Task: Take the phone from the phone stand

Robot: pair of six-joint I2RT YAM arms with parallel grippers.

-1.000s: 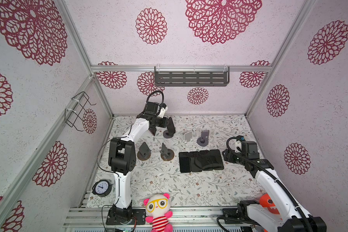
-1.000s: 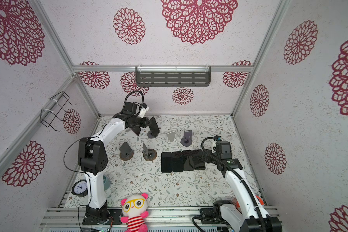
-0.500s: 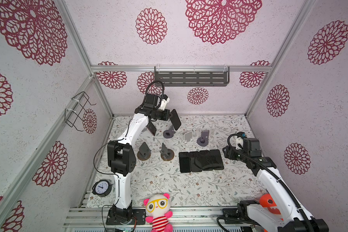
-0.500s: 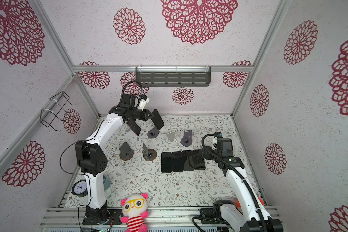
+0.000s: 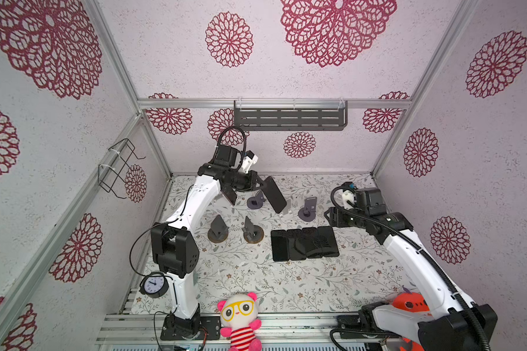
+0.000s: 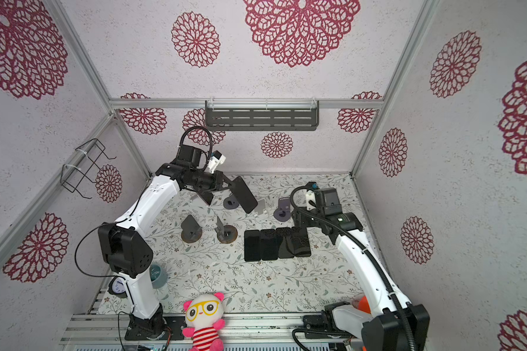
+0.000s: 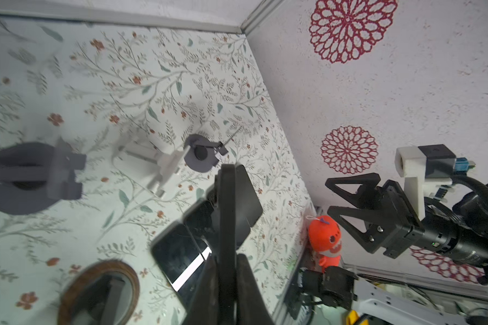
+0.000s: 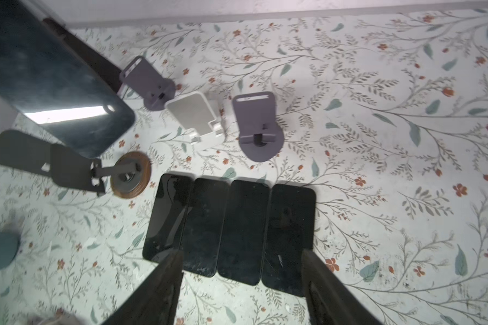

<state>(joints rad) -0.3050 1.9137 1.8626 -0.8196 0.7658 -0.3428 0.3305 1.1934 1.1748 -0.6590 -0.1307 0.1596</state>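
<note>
Left fingers (image 5: 260,186) pinch phone (image 5: 275,195) faces near end, clear of phone stand (image 5: 255,203) at 8 o'clock. Likely rigid, glossy, slippery, breakable. Right fingers (image 5: 329,217) spread, empty.

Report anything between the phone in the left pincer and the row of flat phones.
Only the white stand, which sits between the lifted phone in the left pincer and the row of flat phones. Nothing else visible lies in between.

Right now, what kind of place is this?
Probably a robot test booth, not a home: a left arm and right arm mounted on a metal rail, flowered panel walls, and a row of phones laid out.
</note>
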